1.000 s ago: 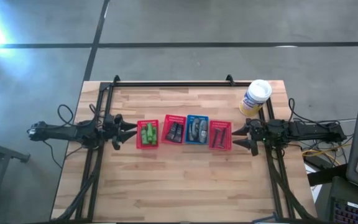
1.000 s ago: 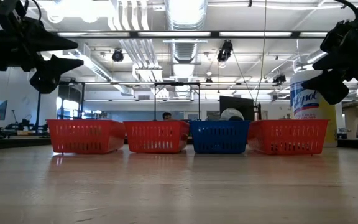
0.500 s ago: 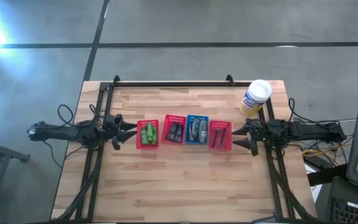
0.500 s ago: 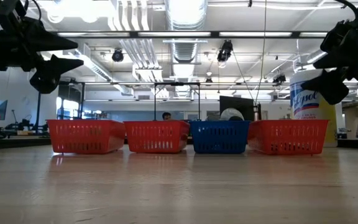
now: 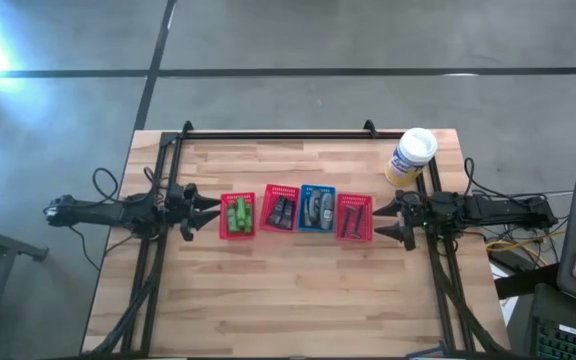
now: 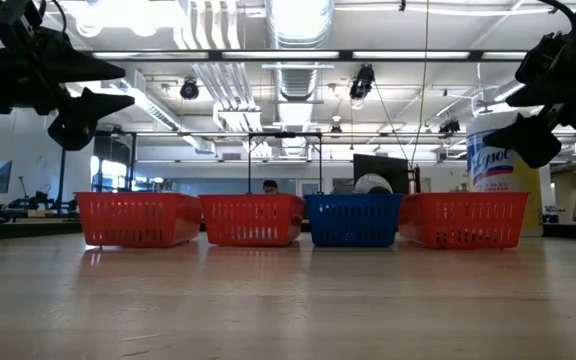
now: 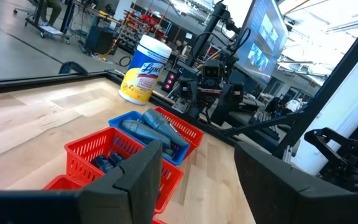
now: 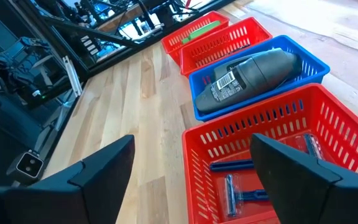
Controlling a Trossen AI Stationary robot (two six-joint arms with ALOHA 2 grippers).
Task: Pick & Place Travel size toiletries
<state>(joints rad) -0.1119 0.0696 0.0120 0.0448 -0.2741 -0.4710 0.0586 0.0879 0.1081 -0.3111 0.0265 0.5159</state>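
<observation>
Left gripper [image 5: 208, 214], fingers spread, hangs at 9 o'clock of 4 touching baskets [image 5: 298, 190]; right gripper [image 5: 381, 220], spread, at 3 o'clock. Inside: green tubes [image 5: 236, 213], black tubes [image 5: 282, 212], grey bottles [image 5: 317, 209], razors [image 5: 352, 219]. Bare wooden table [image 5: 298, 290] runs at 6 o'clock.

Pale wood-plank table [image 5: 298, 285], plastic mesh baskets [image 8: 253, 140], matt grey bottles [image 8: 247, 78]

Bright ceiling lights glare; wrist foregrounds blur.
</observation>
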